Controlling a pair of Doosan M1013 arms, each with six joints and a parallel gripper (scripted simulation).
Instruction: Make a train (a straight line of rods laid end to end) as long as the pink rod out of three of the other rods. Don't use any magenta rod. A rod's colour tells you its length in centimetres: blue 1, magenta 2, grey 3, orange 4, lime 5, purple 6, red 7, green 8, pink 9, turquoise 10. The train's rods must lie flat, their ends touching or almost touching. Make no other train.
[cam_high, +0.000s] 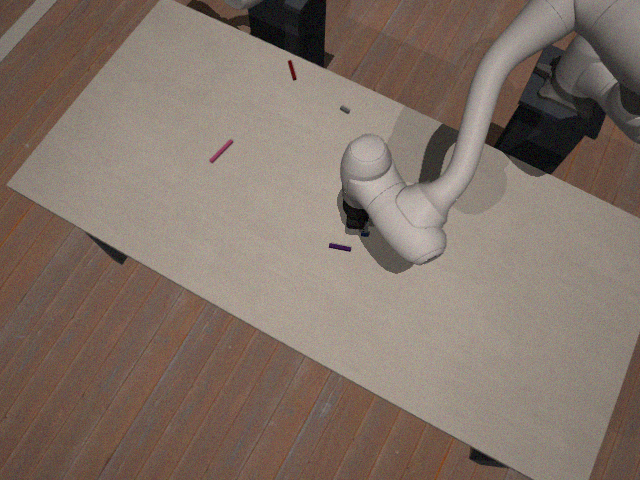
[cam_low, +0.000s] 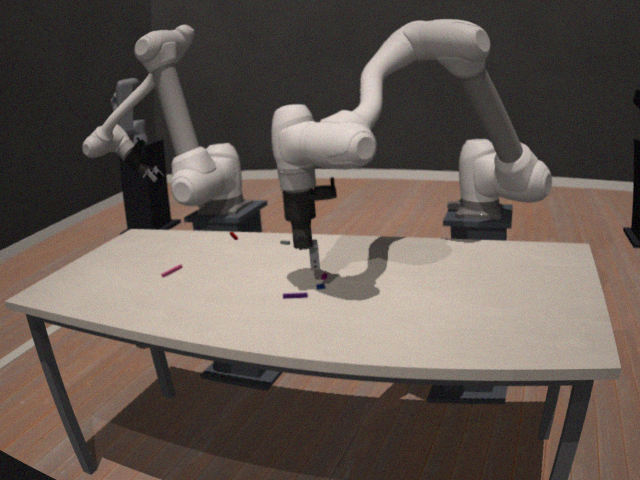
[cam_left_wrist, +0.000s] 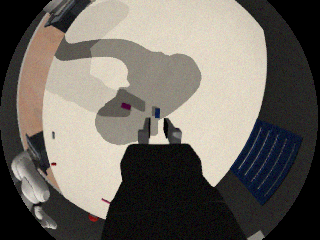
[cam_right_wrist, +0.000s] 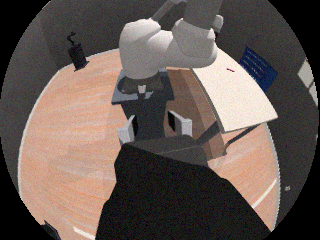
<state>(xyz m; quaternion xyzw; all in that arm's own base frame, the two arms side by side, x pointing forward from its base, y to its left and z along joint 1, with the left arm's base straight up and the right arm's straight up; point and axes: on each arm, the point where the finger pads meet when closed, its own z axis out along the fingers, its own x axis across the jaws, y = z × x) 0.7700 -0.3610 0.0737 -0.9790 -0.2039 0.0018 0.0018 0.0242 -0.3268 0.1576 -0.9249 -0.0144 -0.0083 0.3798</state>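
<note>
From where I stood, the left gripper hung over the middle of the table, pointing down, its jaws partly open and nothing held between them. The blue rod lay on the tabletop, just ahead of the fingertips in the left wrist view.

The purple rod lay near it, lower and to the left in the top view, a gap showing between the two. I could see the magenta rod near the blue one too, a little farther up in the exterior view; from the top, the arm hid it.

The pink rod lay slanted and well apart from these, in the left half of the top view. The red rod was near the table's edge at the top of that frame, and the grey rod sat lower and to the right of it.

Over at the upper left of the exterior view, the right gripper was away from the table, its jaws wide open and empty.
</note>
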